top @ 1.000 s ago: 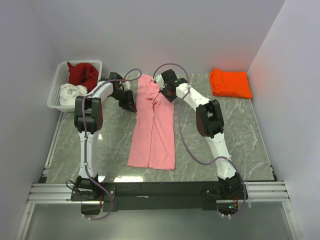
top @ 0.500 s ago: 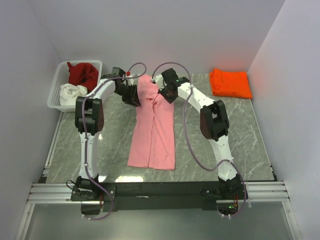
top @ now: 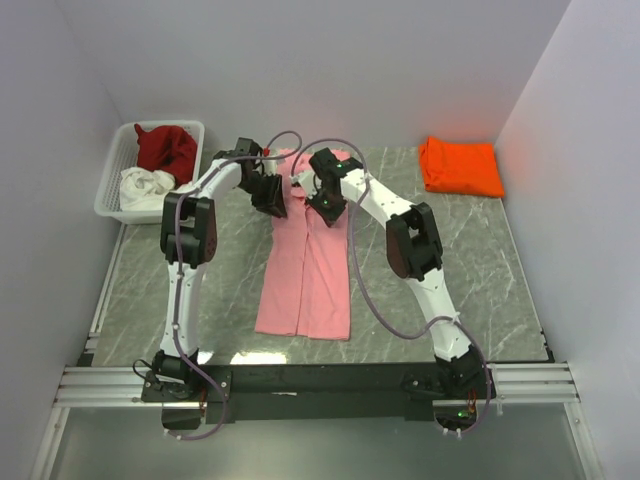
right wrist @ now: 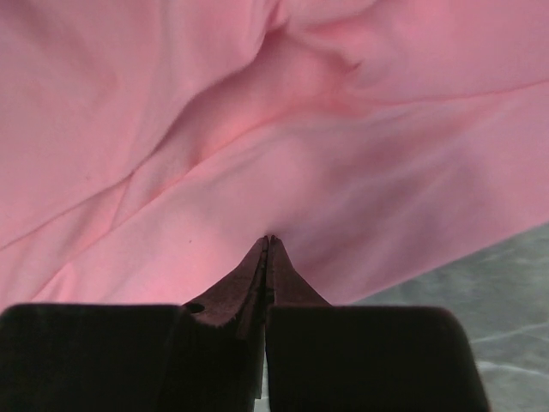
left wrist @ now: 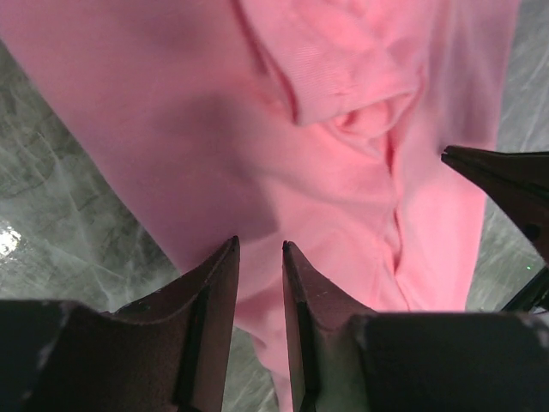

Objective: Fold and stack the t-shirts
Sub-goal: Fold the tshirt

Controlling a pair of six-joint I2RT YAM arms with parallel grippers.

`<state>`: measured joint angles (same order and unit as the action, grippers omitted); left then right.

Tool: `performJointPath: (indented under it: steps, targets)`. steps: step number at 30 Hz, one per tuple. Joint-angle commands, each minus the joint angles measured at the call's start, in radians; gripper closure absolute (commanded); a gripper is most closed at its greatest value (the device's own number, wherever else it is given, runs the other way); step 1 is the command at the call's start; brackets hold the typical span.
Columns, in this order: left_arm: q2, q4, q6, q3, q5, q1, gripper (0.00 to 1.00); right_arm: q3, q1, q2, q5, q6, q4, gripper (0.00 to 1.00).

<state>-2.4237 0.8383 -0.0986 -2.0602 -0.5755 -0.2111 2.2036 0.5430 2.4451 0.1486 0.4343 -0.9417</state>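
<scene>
Left jaws stand parted above pink t-shirt [left wrist: 343, 197], right jaws clenched against it.

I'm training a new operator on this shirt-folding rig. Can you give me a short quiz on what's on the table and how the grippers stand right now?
1. True or false: the bright orange folded cloth t-shirt lies on the grey marble table, outside the white plastic lattice basket.
2. Over the light pink cloth t-shirt, which gripper stands open? A) left gripper B) right gripper C) both
3. Which t-shirts lie in the basket?
Key: 1 true. 2 A; the right gripper is shut. 3 a dark red t-shirt and a white t-shirt.
</scene>
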Motion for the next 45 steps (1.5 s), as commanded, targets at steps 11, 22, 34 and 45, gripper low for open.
performJointPath:
  steps: [11,22,34,45]
  targets:
    - [-0.107,0.018,-0.038,-0.09,0.071,-0.007,0.66,0.091,-0.024,0.101,-0.225,-0.155,-0.042,1.0]
    - [-0.118,-0.08,-0.033,-0.134,0.049,-0.004,0.59,0.107,-0.049,0.08,-0.204,-0.126,0.033,1.0]
    - [0.48,-0.451,0.088,0.234,0.006,-0.002,0.27,-0.284,-0.057,-0.501,-0.052,-0.097,0.406,0.6]
    - [0.948,-0.493,0.351,0.673,-0.216,0.003,0.0,-0.735,-0.028,-0.929,0.234,0.139,0.443,0.29]
